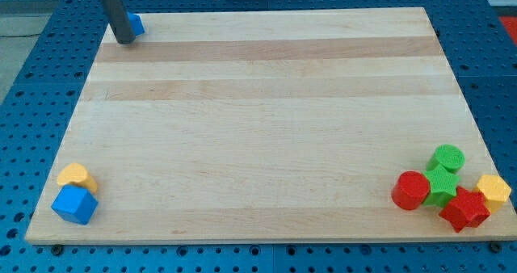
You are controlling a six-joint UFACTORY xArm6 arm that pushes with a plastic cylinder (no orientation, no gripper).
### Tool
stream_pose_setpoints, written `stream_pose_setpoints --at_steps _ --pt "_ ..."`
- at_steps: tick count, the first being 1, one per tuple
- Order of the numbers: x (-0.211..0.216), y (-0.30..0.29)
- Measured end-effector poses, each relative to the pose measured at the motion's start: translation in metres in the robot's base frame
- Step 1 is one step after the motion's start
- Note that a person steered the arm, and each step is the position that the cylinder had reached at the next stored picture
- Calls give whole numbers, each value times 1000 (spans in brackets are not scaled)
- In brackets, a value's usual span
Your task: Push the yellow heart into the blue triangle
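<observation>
The yellow heart [77,177] lies at the board's bottom left corner and touches a blue cube [74,204] just below it. A small blue block [136,24], likely the blue triangle, sits at the board's top left corner, partly hidden behind my rod. My tip [123,41] rests on the board right against that blue block's left side, far above the yellow heart.
A cluster sits at the bottom right: a green cylinder [447,157], a green star [441,184], a red cylinder [411,191], a red star-like block [464,209] and a yellow block [493,191]. The wooden board [266,128] lies on a blue perforated table.
</observation>
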State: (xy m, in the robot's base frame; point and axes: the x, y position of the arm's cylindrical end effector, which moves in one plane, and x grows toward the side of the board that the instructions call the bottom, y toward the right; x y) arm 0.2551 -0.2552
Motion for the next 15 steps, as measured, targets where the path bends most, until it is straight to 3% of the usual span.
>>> stream_pose_setpoints --at_steps 1,3,5,7,8,12,15 --pt "2 1" --pt "50 102" --pt "190 143" --pt "331 143" --pt "362 127" --pt "363 13" --pt "344 1"
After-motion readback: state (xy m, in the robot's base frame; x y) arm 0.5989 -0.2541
